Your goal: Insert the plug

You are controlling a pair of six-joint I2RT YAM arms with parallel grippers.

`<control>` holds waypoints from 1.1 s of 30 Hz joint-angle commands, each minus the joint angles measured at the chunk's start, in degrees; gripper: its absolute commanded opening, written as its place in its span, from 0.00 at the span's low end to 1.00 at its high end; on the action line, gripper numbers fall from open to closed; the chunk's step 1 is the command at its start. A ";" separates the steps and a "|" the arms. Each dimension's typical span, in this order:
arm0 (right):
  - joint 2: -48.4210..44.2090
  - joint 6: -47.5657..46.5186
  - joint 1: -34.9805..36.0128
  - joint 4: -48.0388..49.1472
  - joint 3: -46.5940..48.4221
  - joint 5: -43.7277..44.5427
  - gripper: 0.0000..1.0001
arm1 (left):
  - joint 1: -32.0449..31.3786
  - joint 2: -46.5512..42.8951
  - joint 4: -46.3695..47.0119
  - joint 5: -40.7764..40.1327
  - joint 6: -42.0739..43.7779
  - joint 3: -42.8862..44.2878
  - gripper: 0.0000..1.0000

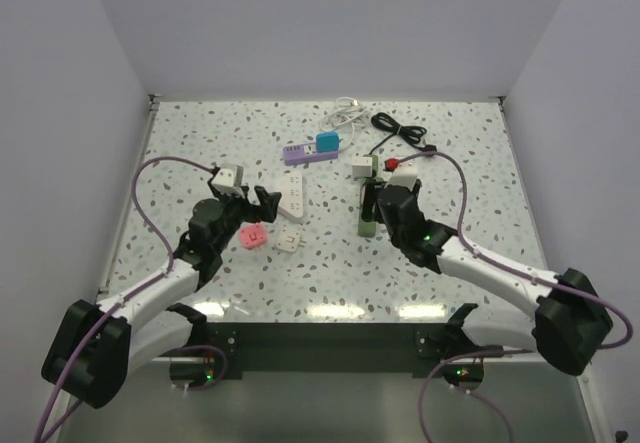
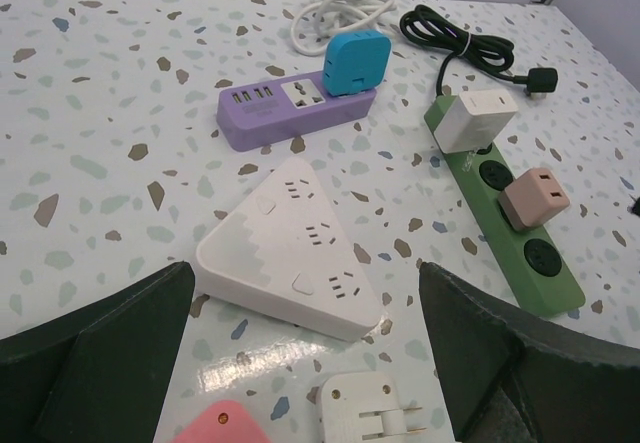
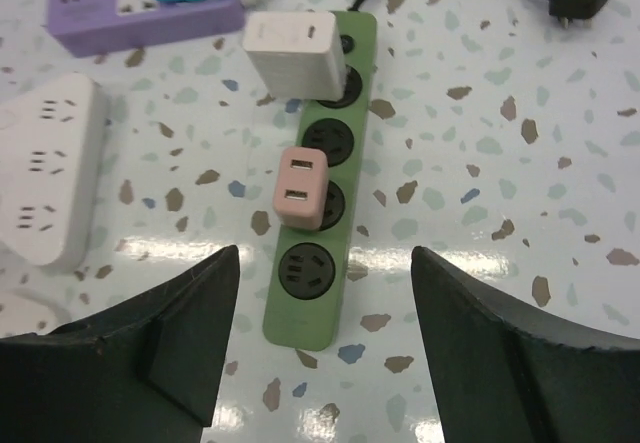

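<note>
Arm stretched forward, the right gripper (image 3: 322, 263) hangs spread over the pink plug (image 3: 302, 188) in the green strip (image 3: 318, 323); the left gripper (image 2: 305, 273) gapes facing the white strip (image 2: 300, 233).

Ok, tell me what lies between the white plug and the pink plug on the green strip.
One vacant socket of the green strip, nothing plugged there; the right wrist view shows it.

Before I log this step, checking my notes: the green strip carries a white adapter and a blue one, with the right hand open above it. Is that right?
Not quite: the right wrist view shows the green strip carrying a white adapter and a pale pink adapter, not a blue one. The right hand is open above it.
</note>
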 commanded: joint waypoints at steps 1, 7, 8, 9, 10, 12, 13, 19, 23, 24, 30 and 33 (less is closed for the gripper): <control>-7.02 -6.51 0.88 2.73 -2.76 -8.42 0.73 | 0.46 -1.06 0.33 -2.67 -1.16 0.07 1.00; -10.11 -13.63 2.63 12.48 -6.63 -27.00 0.73 | 0.54 -2.73 -1.07 -4.60 -4.41 -0.19 1.00; -8.54 -14.86 3.24 14.58 -6.81 -30.32 0.73 | 0.54 -3.51 -1.51 -4.87 -4.68 -0.45 1.00; -7.74 -15.65 3.51 15.21 -6.72 -31.58 0.73 | 0.54 -3.96 -1.86 -5.31 -4.94 -0.72 1.00; -6.69 -16.53 4.04 15.74 -6.46 -32.46 0.73 | 0.54 -4.40 -2.56 -6.01 -5.38 -0.89 1.00; -3.27 -19.43 5.88 17.32 -5.58 -34.56 0.73 | 0.54 -5.98 -3.27 -6.63 -5.91 -1.60 1.00; -1.77 -20.40 6.41 17.68 -5.23 -35.53 0.73 | 0.54 -6.50 -3.97 -6.72 -6.08 -1.86 1.00; 8.59 -25.57 8.44 23.82 -3.64 -42.12 0.72 | 0.54 -10.11 -7.39 -6.37 -6.88 -2.91 1.00; 13.78 -27.61 8.61 28.21 -3.64 -43.54 0.70 | 0.54 -12.30 -9.42 -5.75 -6.88 -3.27 1.00; 14.58 -27.79 8.52 29.10 -3.64 -43.98 0.69 | 0.54 -12.48 -9.68 -5.58 -6.88 -3.36 1.00; 22.05 -28.49 8.61 32.70 -1.89 -46.88 0.63 | 0.54 -14.33 -11.97 -5.40 -6.88 -3.62 1.00; 24.77 -28.49 8.52 33.85 -1.36 -46.62 0.63 | 0.54 -15.30 -13.02 -5.49 -6.79 -3.53 1.00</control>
